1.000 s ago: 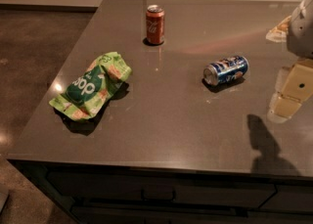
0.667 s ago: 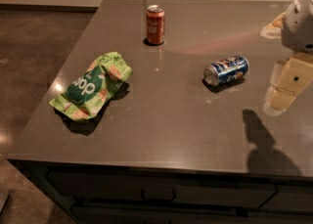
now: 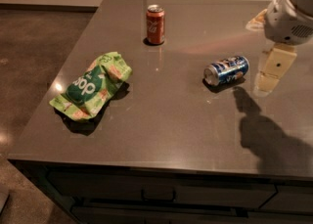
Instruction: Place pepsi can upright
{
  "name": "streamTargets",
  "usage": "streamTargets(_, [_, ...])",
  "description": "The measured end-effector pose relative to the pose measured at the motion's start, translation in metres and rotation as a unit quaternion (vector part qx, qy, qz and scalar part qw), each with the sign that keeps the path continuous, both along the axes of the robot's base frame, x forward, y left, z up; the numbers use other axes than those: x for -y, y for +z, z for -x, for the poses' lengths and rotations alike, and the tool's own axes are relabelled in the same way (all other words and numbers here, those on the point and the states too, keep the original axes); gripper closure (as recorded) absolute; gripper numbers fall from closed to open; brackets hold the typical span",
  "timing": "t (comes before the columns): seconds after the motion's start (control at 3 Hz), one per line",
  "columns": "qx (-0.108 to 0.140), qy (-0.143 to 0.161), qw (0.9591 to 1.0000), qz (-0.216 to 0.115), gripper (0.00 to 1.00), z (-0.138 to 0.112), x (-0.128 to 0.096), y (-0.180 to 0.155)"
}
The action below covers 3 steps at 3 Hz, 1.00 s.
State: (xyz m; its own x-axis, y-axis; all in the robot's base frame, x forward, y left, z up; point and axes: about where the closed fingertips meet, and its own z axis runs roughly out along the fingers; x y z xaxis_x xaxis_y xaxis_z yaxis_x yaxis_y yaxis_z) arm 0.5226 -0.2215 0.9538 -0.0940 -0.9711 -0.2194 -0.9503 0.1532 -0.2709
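My gripper (image 3: 272,69) hangs over the right side of the counter (image 3: 166,120), close to the right edge and about midway between the far and near edges. It is above the surface and holds nothing. It stands fully open. The white body of my arm (image 3: 288,16) sits above it, toward the far right corner.

The pepsi can (image 3: 226,70) lies on its side on the counter, just to the left of my gripper and apart from it. It is in the right half, roughly midway between the far and near edges. Its silver end points toward the left and slightly toward the near edge, and its blue side with white markings faces up.

A red cola can (image 3: 155,24) stands upright near the far edge, left of the middle of that edge and well apart from the pepsi can. A crumpled green chip bag (image 3: 92,86) lies near the left edge, well apart from both cans.

My arm's dark shadow (image 3: 264,137) falls on the counter toward the near right corner. Below the near edge is a dark drawer front (image 3: 159,193) with a handle. A brown floor (image 3: 39,37) shows beyond the left edge.
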Motion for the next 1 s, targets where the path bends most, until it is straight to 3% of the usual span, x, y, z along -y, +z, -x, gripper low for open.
streamTargets(0.33, [0.001, 0.048, 0.9988, 0.013, 0.0, -0.039, 0.008, -0.018])
streamTargets(1.0, [-0.035, 0.138, 0.9896, 0.021, 0.0, -0.087, 0.018, -0.057])
